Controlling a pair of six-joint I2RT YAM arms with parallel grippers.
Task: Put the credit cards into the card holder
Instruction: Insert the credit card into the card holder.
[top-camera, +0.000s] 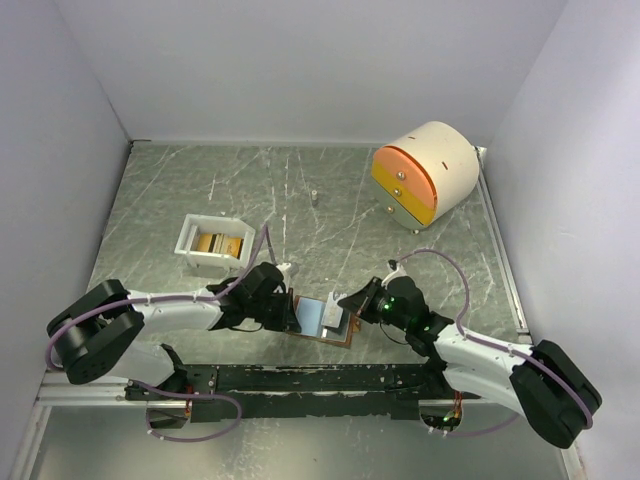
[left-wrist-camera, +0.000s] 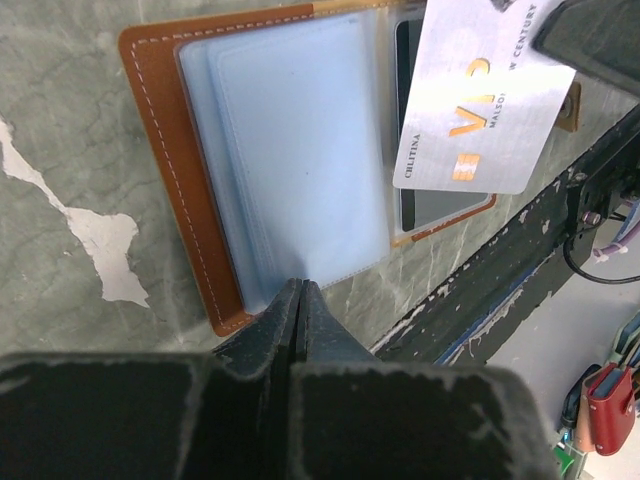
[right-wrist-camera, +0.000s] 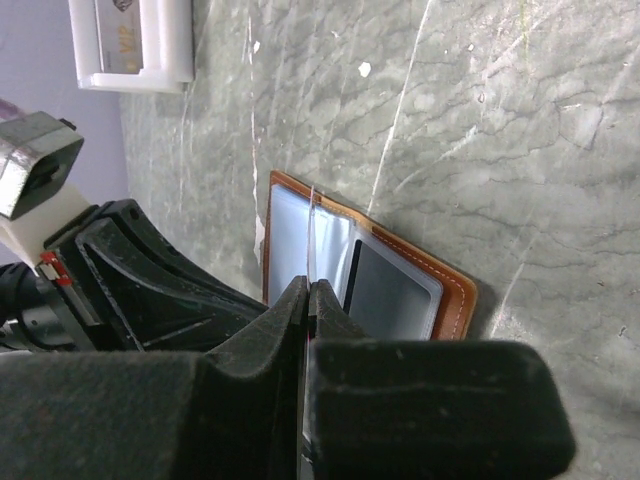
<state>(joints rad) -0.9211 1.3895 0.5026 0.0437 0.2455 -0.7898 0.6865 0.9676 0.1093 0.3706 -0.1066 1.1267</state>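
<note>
On the marbled table the card holder lies open by the arms' bases, between the grippers. The left gripper is pinched tight on its near pocket edge. The right gripper clamps a silver card, tilted over the holder's right half. The left wrist view shows the card's face, the right wrist view only its thin edge.

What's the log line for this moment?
left pincer: shut, tips at open card holder edge | right pincer: shut on silver card over holder | card: not yet inserted
</note>
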